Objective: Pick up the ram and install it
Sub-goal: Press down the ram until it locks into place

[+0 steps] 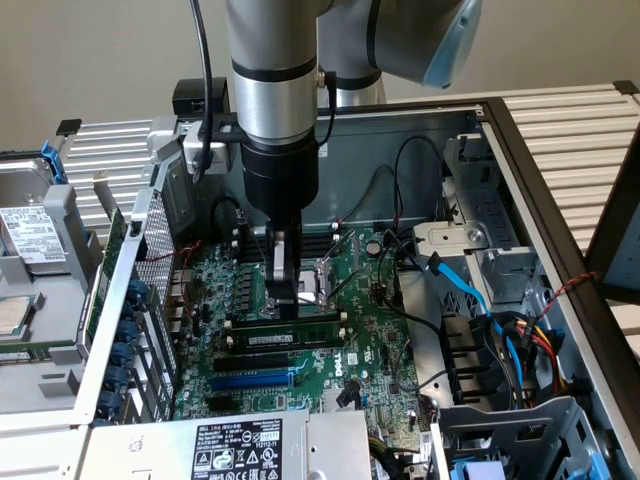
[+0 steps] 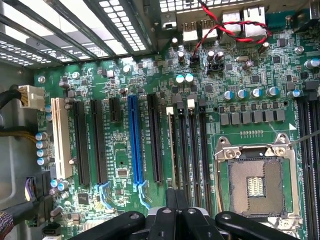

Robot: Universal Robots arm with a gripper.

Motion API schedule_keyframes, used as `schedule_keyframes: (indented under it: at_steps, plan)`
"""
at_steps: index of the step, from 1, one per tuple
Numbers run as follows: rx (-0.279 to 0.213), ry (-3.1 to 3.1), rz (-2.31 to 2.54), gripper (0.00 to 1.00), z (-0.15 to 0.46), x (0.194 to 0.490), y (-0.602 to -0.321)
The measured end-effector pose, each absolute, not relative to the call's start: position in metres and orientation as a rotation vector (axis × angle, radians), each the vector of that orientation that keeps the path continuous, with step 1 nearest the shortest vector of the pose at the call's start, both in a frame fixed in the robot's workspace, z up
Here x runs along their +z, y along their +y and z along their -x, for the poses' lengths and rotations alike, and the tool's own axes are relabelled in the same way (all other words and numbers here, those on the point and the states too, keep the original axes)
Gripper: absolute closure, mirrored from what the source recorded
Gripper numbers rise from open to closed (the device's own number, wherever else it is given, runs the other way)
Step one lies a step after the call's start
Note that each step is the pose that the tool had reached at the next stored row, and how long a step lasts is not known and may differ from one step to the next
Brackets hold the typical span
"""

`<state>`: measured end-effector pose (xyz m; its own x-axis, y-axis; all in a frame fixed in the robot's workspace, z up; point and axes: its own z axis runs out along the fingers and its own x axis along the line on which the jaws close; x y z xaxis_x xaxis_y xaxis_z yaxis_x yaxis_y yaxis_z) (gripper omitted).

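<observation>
The ram (image 1: pixel 300 335) is a thin green stick with a white label, standing on edge in one of the long black slots of the green motherboard (image 1: pixel 370 340). My gripper (image 1: pixel 285 298) comes straight down onto its upper edge near the middle, fingers shut together, with nothing between them. Whether the tips press on the stick or hover just above it, I cannot tell. In the wrist view the shut gripper (image 2: pixel 175 200) shows at the bottom edge, in front of the lower ends of the memory slots.
The bare CPU socket (image 1: pixel 325 275) (image 2: pixel 257 182) lies just beside the memory slots. A blue expansion slot (image 2: pixel 133 140) and black ones run parallel. Cables (image 1: pixel 470 290) and a drive cage crowd the exterior view's right; the power supply (image 1: pixel 240 445) fills the front.
</observation>
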<state>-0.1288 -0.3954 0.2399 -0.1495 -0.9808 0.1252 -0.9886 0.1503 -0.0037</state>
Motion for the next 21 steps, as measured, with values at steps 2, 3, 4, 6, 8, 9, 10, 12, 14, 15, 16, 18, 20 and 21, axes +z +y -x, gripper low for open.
schedule_keyframes:
  at_steps: [2,3,4,6,8,9,10,12,14,15,16,18,20,21]
  plan:
    - [0.127,-2.335,-1.954,0.89,0.1288,0.2399,-0.3954]
    - [0.127,-2.347,-1.939,0.89,0.1288,0.2399,-0.3954]
    - [0.126,-2.359,-1.923,0.89,0.1288,0.2399,-0.3954]
    - [0.126,-2.381,-1.894,0.89,0.1288,0.2399,-0.3954]
    - [0.125,-2.401,-1.865,0.89,0.1288,0.2399,-0.3954]
    - [0.125,-2.412,-1.85,0.89,0.1288,0.24,-0.3954]
    - [0.124,-2.422,-1.835,0.89,0.1288,0.24,-0.3954]
    - [0.123,-2.444,-1.804,0.89,0.1288,0.2399,-0.3954]
    - [0.121,-2.465,-1.773,0.89,0.1288,0.2399,-0.3954]
    - [0.121,-2.476,-1.757,0.89,0.1288,0.2399,-0.3954]
    - [0.12,-2.486,-1.742,0.89,0.1288,0.2399,-0.3954]
    - [0.118,-2.507,-1.709,0.89,0.1288,0.2399,-0.3954]
    - [0.116,-2.527,-1.678,0.89,0.1288,0.2399,-0.3954]
    - [0.115,-2.537,-1.661,0.89,0.1288,0.2399,-0.3954]
